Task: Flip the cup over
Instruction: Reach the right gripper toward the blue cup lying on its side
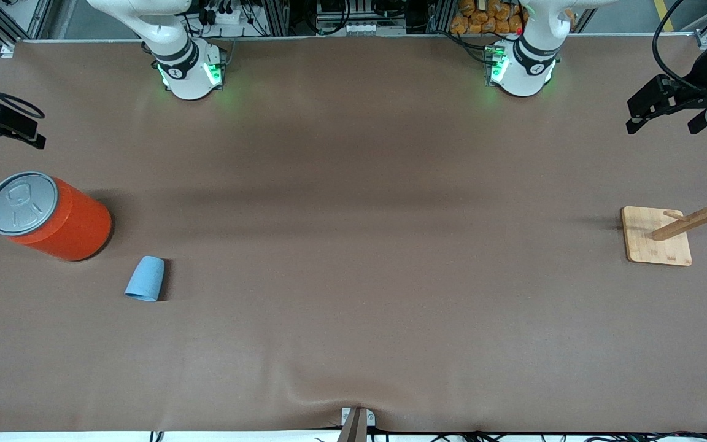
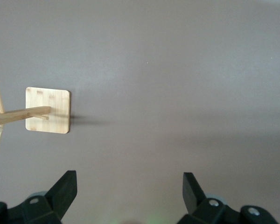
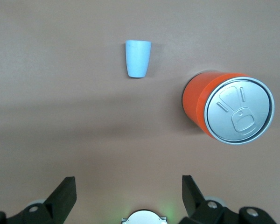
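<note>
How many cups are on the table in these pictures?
1. The light-blue cup is on the table toward the right arm's end, beside the orange can and nearer to the front camera than it. No other cup shows.

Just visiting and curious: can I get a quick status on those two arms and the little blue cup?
Left gripper, right gripper: jaws open, empty, waiting high at table ends. Cup untouched, nearer the front camera than the orange can. Nothing blocking.

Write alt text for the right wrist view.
A small light-blue plastic tumbler sits on a brown table cover, apart from a large upright orange can with a grey pull-tab lid. The open right gripper hangs above bare cover, holding nothing.
</note>
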Motion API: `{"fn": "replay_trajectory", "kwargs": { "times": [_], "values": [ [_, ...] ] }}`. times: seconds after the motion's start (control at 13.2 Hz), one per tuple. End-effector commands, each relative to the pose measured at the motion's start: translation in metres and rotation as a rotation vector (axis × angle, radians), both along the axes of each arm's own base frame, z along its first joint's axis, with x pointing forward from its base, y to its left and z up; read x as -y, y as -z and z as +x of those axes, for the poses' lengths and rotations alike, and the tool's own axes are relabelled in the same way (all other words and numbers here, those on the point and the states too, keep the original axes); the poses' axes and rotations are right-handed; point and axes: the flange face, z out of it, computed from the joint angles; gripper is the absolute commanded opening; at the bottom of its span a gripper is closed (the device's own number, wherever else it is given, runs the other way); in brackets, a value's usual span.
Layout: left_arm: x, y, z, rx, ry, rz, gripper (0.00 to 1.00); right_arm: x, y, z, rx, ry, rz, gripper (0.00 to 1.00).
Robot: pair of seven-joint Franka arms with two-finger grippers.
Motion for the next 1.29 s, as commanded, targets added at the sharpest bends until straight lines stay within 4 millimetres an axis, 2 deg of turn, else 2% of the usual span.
{"fn": "replay_trajectory", "kwargs": {
  "times": [0.0, 0.46, 0.68, 0.99, 1.06, 1.21],
  "values": [
    [-0.004, -0.006, -0.003, -0.008, 0.009, 0.011, 1.00, -0.002, 0.000, -0.003, 0.005, 0.018, 0.001, 1.00],
    [-0.003, -0.005, -0.002, -0.008, 0.009, 0.010, 1.00, 0.002, 0.009, 0.001, -0.009, 0.023, -0.003, 1.00],
    [-0.003, -0.003, 0.000, -0.013, 0.009, 0.010, 1.00, 0.005, 0.033, 0.016, -0.039, 0.019, -0.001, 1.00],
    [-0.003, -0.003, 0.000, -0.013, 0.009, 0.010, 1.00, 0.005, 0.087, 0.046, -0.094, 0.017, 0.010, 1.00],
    [-0.003, -0.004, -0.001, -0.011, 0.009, 0.012, 1.00, 0.005, 0.104, 0.054, -0.086, 0.016, 0.008, 1.00],
    [-0.003, -0.003, 0.000, -0.012, 0.009, 0.012, 1.00, 0.006, 0.154, 0.066, -0.062, 0.016, 0.007, 1.00]
  ]
}}
